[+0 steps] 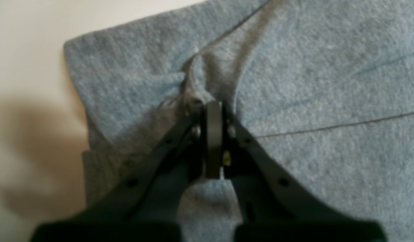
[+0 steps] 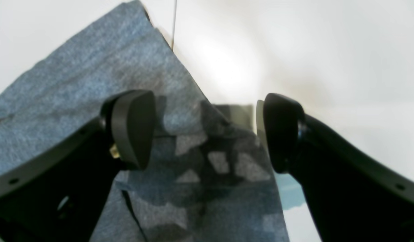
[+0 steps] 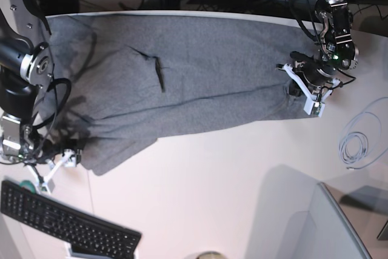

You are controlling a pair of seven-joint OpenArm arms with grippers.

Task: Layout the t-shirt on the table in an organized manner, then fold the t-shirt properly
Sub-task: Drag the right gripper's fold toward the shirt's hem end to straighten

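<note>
T-shirt (image 3: pixel 182 83) stretched out flat on the white table (image 3: pixel 230 186), long axis running side to side across the base view, filling most of the table's far half. Its far edge lines up close to the table's far rim, and one end reaches toward the left arm on the right of that view, the other toward the right arm on the left. The near edge sags lower on the left side, where a flap of grey cloth hangs down toward the keyboard (image 3: pixel 66 222).

Left claw (image 1: pixel 213 111) is pressed together, pinching a bunched ridge of the t-shirt's fabric; creases fan away from the pinch, and bare table shows just beyond the cloth's edge on the left of the wrist view. In the base view that claw (image 3: pixel 306 86) sits right at the shirt's end.

Right claw (image 2: pixel 207 131) is spread wide, one finger (image 2: pixel 131 129) over the grey cloth, the other over bare table, with a pointed corner of the shirt lying between them and nothing gripped. A thin dark seam line (image 2: pixel 175 23) in the tabletop runs away past the cloth's tip.

Plenty of open white table lies near the camera, between the keyboard and a coiled pale cable (image 3: pixel 357 144) on the right. No label or writing can be read on the shirt from here.
</note>
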